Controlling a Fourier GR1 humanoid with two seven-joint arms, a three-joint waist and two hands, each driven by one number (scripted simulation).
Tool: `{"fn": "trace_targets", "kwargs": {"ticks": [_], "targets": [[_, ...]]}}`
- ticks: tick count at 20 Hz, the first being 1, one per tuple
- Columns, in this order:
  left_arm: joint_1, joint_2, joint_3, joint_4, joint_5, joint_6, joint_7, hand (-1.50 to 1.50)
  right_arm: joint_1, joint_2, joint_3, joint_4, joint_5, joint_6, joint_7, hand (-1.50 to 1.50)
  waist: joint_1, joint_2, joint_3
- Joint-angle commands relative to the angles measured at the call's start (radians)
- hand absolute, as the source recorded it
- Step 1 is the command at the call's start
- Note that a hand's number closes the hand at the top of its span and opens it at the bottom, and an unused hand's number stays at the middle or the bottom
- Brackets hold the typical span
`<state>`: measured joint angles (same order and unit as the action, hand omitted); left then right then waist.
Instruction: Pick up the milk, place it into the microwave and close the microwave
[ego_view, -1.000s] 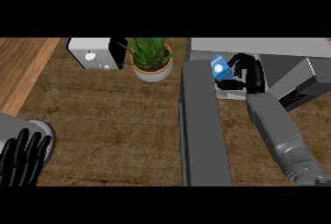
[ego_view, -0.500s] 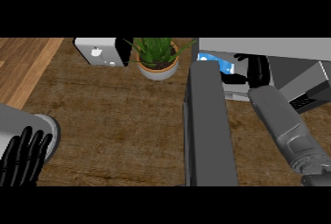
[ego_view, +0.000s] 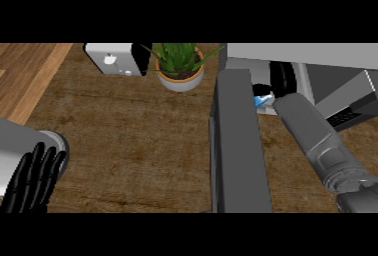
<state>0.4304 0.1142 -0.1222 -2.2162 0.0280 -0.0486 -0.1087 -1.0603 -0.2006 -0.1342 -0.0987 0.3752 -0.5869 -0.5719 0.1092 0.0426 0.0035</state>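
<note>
The microwave (ego_view: 336, 75) stands at the upper right with its grey door (ego_view: 238, 150) swung open toward me. My right forearm reaches into the cavity, and my right hand (ego_view: 283, 77) points straight inward, open. Only a small blue and white patch of the milk carton (ego_view: 262, 100) shows inside the cavity. It sits beside my right wrist, between the door and the forearm, with the thumb just above it; the rest is hidden. My left hand (ego_view: 33, 177) rests open at the lower left, away from everything.
A potted plant (ego_view: 179, 67) stands on the wooden counter just left of the open door. A white toaster (ego_view: 114, 57) sits to its left at the back. A grey rounded object (ego_view: 22, 145) lies beside my left hand.
My right arm has pushed deeper into the microwave. The milk now shows lower, beside my wrist rather than in my curled fingers. The left hand has shifted slightly to the right.
</note>
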Motion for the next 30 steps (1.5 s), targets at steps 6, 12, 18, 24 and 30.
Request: {"fn": "trace_targets", "kwargs": {"ticks": [6, 12, 18, 24, 30], "targets": [[0.005, 0.004, 0.005, -0.037, -0.011, 0.006, 0.023, -1.50, 0.007, -0.008, -0.046, -0.007, -0.036, -0.013, -0.028, -1.50, -0.015, -0.003, 0.000], [0.010, -0.023, -0.048, -0.013, -0.070, 0.022, -0.007, -1.50, 0.000, -0.033, -0.077, -0.025, -0.059, -0.033, -0.034, -1.50, -0.029, -0.008, 0.000], [0.056, -0.022, -0.063, -0.069, -0.061, 0.019, 0.027, -1.50, 0.051, -0.024, -0.106, -0.042, -0.080, -0.094, -0.111, -1.50, -0.030, -0.013, 0.000], [0.070, -0.039, -0.095, -0.055, -0.098, 0.029, -0.005, -1.50, 0.056, -0.092, -0.139, -0.049, -0.109, 0.008, -0.149, -1.50, -0.042, -0.018, 0.000], [0.084, -0.040, -0.097, -0.062, -0.106, 0.035, 0.017, -1.50, 0.073, -0.106, -0.166, -0.047, -0.144, 0.180, -0.181, -1.50, -0.058, -0.025, -0.001]]}}
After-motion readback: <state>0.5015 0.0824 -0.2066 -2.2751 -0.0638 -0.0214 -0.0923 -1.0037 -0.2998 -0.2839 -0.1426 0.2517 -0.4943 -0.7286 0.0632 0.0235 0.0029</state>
